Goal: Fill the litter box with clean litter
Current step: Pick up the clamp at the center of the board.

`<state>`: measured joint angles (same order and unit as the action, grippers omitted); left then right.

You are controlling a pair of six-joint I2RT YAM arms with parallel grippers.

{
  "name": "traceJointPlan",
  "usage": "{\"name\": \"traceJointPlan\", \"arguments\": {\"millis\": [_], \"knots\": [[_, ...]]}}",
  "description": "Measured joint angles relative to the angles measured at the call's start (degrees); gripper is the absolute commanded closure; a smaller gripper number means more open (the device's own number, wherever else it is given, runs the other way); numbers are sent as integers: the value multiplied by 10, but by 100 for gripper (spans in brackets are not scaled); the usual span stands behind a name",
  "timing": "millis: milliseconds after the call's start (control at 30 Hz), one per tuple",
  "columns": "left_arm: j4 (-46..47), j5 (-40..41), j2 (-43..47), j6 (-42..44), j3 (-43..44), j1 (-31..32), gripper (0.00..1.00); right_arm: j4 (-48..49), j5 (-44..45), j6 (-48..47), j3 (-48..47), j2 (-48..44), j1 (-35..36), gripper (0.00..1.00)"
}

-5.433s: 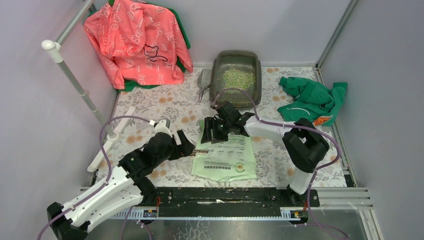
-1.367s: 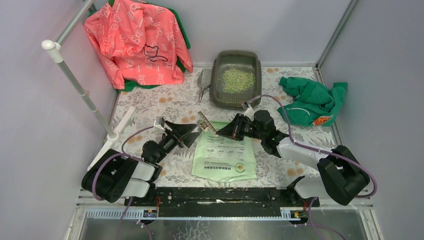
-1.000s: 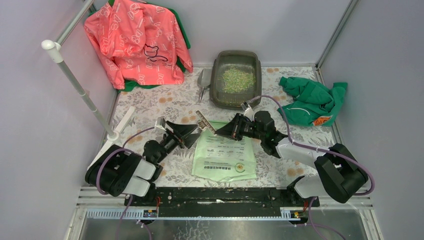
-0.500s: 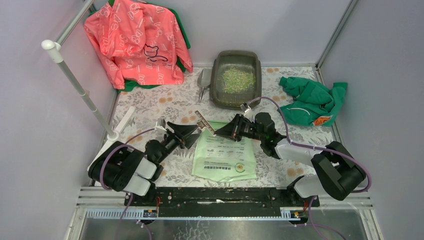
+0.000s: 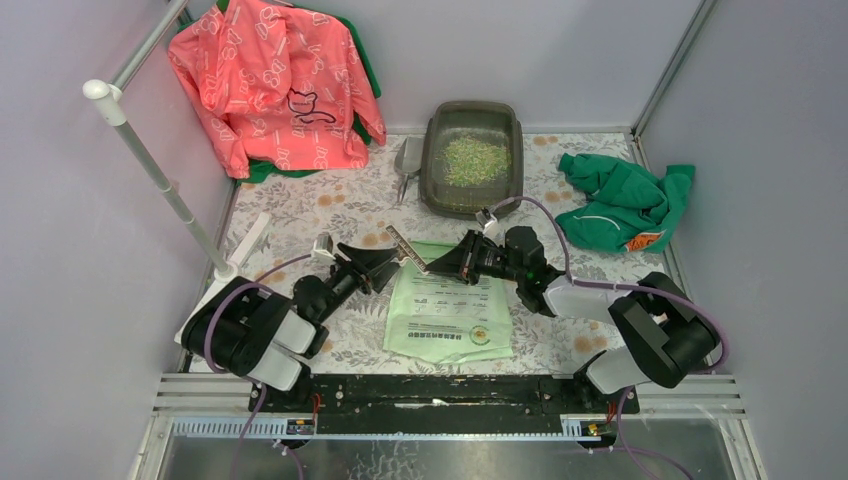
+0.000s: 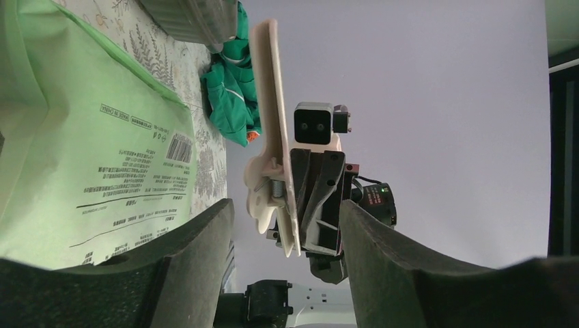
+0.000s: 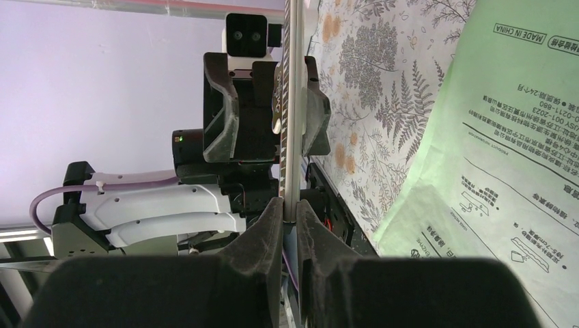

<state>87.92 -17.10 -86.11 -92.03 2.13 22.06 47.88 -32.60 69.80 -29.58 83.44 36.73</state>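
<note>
The litter box (image 5: 437,150) stands at the back of the mat, with clean litter (image 5: 475,159) heaped inside it. The light green bag (image 5: 450,305) lies flat in the middle. My right gripper (image 7: 287,208) is shut on one end of a long pale bag clip (image 5: 405,247), holding it above the bag's upper left corner. My left gripper (image 6: 287,232) is open, its jaws standing on either side of the clip (image 6: 273,137) with gaps on both sides. The right wrist view shows the clip (image 7: 292,102) edge-on between the left fingers (image 7: 235,109).
A small grey scoop (image 5: 408,162) lies left of the litter box. A pink jacket (image 5: 275,80) hangs at the back left beside a white pole (image 5: 160,175). A green cloth (image 5: 620,200) is bunched at the right. Grey walls close in on three sides.
My left gripper has crept toward the clip and its jaws have narrowed around it. The right gripper has closed on the clip and risen.
</note>
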Motion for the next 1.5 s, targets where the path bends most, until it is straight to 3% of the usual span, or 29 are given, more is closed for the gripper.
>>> {"name": "traceJointPlan", "arguments": {"millis": [233,567,700,933,1100,1167,1233,1267,1367,1433,1500], "knots": [[0,0,-9,0,0,0,44,18,0,8,0,5,1,100],[0,2,-15,0,0,0,37,44,-7,25,2,22,7,100],[0,4,-15,0,2,0,41,52,-12,28,3,29,12,100],[0,7,-17,1,4,0,61,61,-15,35,10,30,15,100],[0,7,-17,1,4,0,65,69,-15,37,13,32,15,100],[0,7,-17,1,4,0,73,71,-15,38,14,34,15,100],[0,7,-17,1,4,0,93,73,-15,38,16,37,15,100],[0,8,-17,0,4,0,98,73,-15,39,17,37,15,99],[8,8,-17,-4,4,0,100,74,-14,40,19,39,16,87],[9,8,-17,-5,4,0,100,75,-15,41,19,39,16,71],[9,8,-17,-6,4,0,100,77,-15,43,19,39,16,60]]}}
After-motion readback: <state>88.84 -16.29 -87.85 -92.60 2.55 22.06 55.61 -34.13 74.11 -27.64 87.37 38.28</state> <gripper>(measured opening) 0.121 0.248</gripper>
